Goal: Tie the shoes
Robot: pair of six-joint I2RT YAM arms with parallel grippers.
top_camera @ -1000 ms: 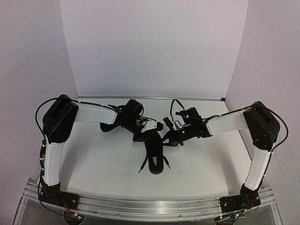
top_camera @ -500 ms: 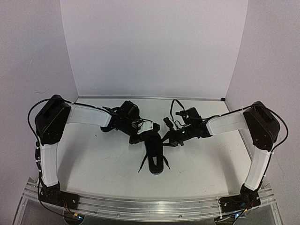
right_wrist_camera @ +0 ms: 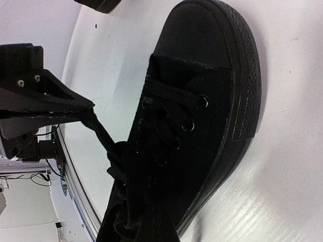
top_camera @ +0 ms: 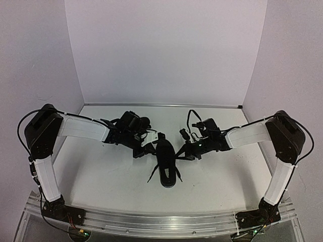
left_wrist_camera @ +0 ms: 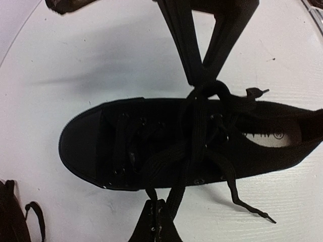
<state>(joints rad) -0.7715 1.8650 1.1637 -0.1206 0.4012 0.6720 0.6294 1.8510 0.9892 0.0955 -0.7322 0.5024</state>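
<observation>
shoe (top_camera: 166, 166), one, with left tool (left_wrist_camera: 156, 209) and right tool (left_wrist_camera: 204, 81), two in all, each tight on a lace (left_wrist_camera: 174, 191)

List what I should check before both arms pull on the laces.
1. Right claw grip: ok, shut on a lace beside the shoe.
2. Left claw grip: ok, shut on a strand at the opposite side.
3. Shoe seated: ok, sole flat on the table.
4. Claws apart: ok, one on each side of the shoe, not touching.
5. Loose end: ok, lying free on the table, not trapped.
6. Knot formed: cannot tell, the black laces overlap too much to read.
</observation>
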